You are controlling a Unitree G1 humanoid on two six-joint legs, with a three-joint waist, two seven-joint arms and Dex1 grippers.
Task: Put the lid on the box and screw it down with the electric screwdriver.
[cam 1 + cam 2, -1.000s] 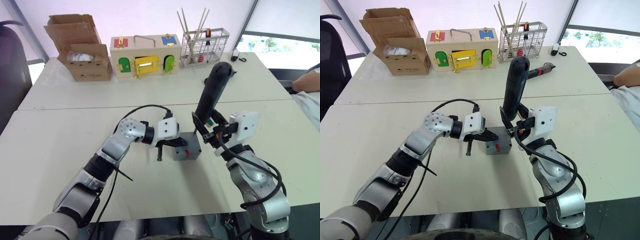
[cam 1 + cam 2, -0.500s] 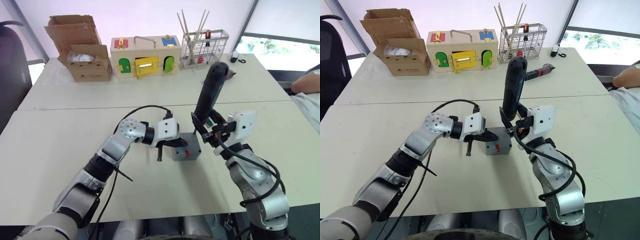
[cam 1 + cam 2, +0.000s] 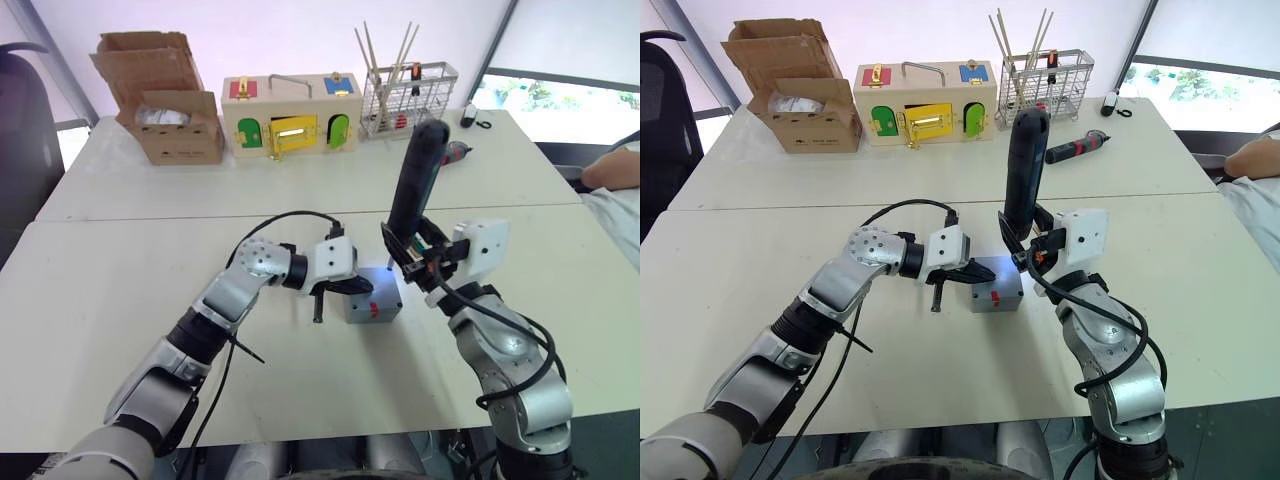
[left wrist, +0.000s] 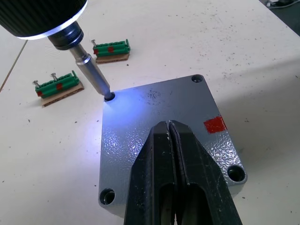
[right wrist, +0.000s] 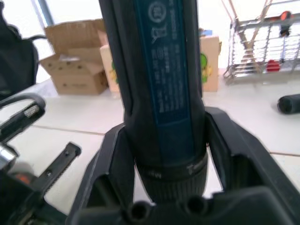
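The grey lid (image 4: 140,131) lies on the grey box (image 3: 372,300) in the middle of the near table. A red mark shows on the lid's top. My left gripper (image 4: 168,125) is shut, with its joined tips resting on the lid's middle. My right gripper (image 3: 412,252) is shut on the electric screwdriver (image 3: 415,180), a dark blue-black cylinder held nearly upright. Its metal bit (image 4: 91,77) stands in one corner hole of the lid. The tool's light throws a blue glow on the lid. The other three corner holes are in sight.
Two green terminal blocks (image 4: 111,49) lie on the table just beyond the box. On the far table stand a cardboard box (image 3: 165,120), a wooden box with coloured doors (image 3: 290,120) and a wire basket (image 3: 408,92). A red-and-black screwdriver (image 3: 1077,148) lies there too. A person's arm (image 3: 610,165) rests at the right edge.
My right gripper has shifted the screwdriver slightly left at the lid's corner. A blue glow now shows on the lid. The left arm has held still.
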